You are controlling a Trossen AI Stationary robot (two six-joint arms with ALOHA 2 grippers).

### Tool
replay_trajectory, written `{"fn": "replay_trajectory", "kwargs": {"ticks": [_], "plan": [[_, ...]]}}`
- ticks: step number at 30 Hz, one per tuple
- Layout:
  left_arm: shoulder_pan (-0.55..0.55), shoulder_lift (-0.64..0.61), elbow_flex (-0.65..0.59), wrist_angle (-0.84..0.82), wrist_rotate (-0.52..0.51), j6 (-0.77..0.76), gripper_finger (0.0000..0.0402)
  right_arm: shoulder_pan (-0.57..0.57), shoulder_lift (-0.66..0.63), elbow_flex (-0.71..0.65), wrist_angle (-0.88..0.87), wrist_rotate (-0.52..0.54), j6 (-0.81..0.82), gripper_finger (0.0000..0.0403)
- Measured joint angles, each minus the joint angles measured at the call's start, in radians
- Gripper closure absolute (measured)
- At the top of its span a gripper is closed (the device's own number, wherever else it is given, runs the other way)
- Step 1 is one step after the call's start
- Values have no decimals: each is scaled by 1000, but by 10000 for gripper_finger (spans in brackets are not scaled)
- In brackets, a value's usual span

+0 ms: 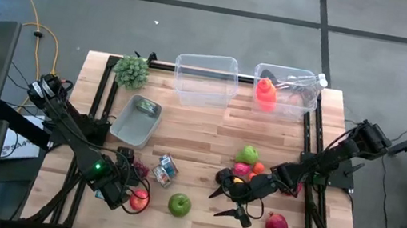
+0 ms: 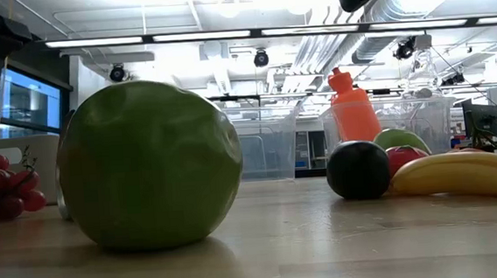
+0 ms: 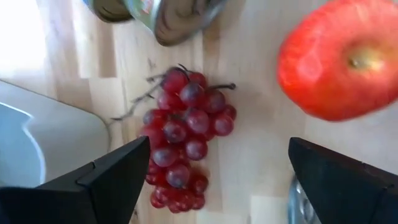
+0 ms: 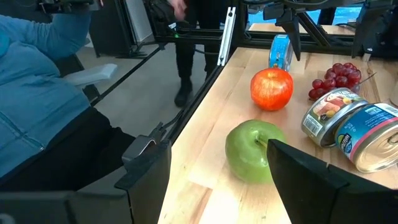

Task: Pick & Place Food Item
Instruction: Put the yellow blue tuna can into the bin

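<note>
Left claw (image 3: 214,180) gapes beside my red apple (image 3: 339,59); next, I'd judge, close on it.

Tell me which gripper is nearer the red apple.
Left. The left gripper, jaws open, sits right beside the red apple at the table's front-left. The right gripper hangs farther off, beyond the green apple, on the table's right half.
</note>
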Motion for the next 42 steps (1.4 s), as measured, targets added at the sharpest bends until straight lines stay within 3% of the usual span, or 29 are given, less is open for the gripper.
{"fn": "replay_trajectory", "kwargs": {"ticks": [8,16,24,42], "plan": [[-9,0,0,9,231,5,29,0,0,0,0,0,0,149],[-67,0,0,69,233,52,29,0,0,0,0,0,0,149],[-111,11,-1,69,234,-54,29,0,0,0,-2,0,0,149],[-125,92,-3,59,260,-25,31,0,0,0,-19,0,0,149]]}}
